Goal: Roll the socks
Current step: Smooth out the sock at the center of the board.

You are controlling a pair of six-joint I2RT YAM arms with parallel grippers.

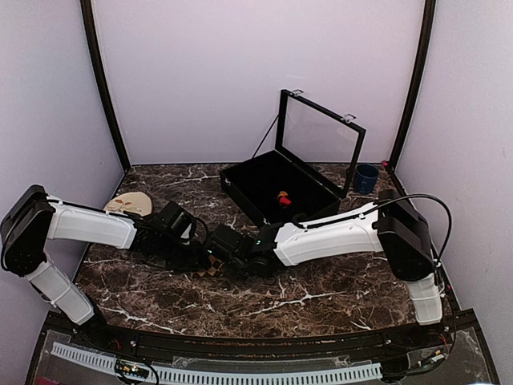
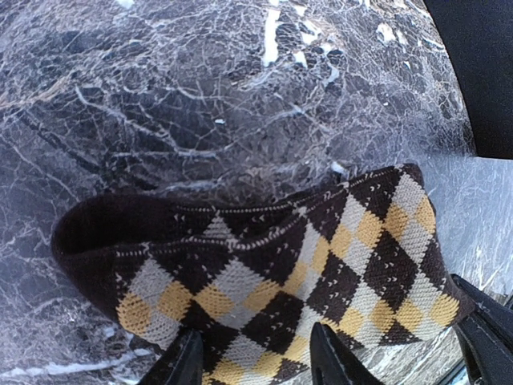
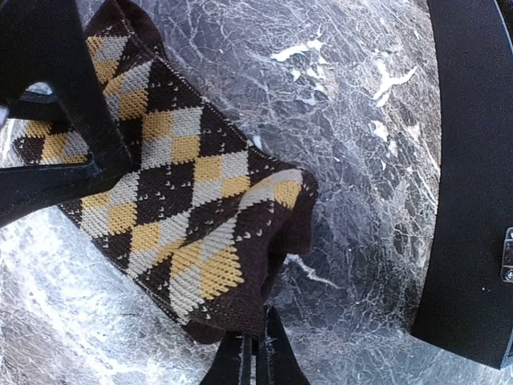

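Step in hand: start the roll. The dark brown sock (image 2: pixel 272 273) lies flat on the marble table (image 1: pixel 321 297), mid-table btwn the two arms, not yet rolled. R gripper (image 3: pixel 258 345) is closed tight on the dark cuff hem. L gripper (image 2: pixel 255 346) has its jaws apart, straddling the patterned part; fabric lies flat btwn them, not pinched. To do it well, R should turn the cuff over onto the diamonds in short, low turns w/ even tension. L would best press the far part down so the strip doesn't slide. Risks: thin hem slipping from R, roll going skewed
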